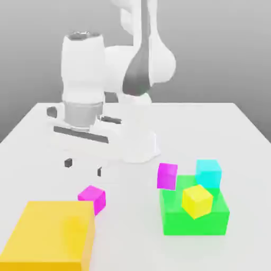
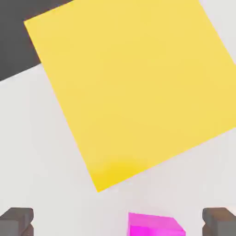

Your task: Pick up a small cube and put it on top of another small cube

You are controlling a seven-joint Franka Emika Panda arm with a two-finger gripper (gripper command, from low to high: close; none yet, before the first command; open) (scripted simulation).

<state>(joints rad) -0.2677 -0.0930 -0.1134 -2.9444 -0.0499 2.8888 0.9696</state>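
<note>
A small magenta cube [image 1: 92, 198] sits on the white table, near but not touching the far corner of the big yellow block [image 1: 47, 235]. A second small magenta cube [image 1: 167, 175] stands at the green block's [image 1: 182, 222] far left corner. My gripper [image 1: 83, 167] hangs open above the table, just beyond the first magenta cube and apart from it, holding nothing. In the hand view that magenta cube [image 2: 154, 226] lies below, between the two dark fingertips [image 2: 17, 221], beside the yellow block [image 2: 133, 92].
A small yellow cube [image 1: 197, 200] rests on top of the green block, and a small cyan cube [image 1: 208, 173] sits at its far edge. The robot's white base [image 1: 132, 143] stands mid-table behind the gripper. The table's edge [image 2: 18, 46] runs past the yellow block.
</note>
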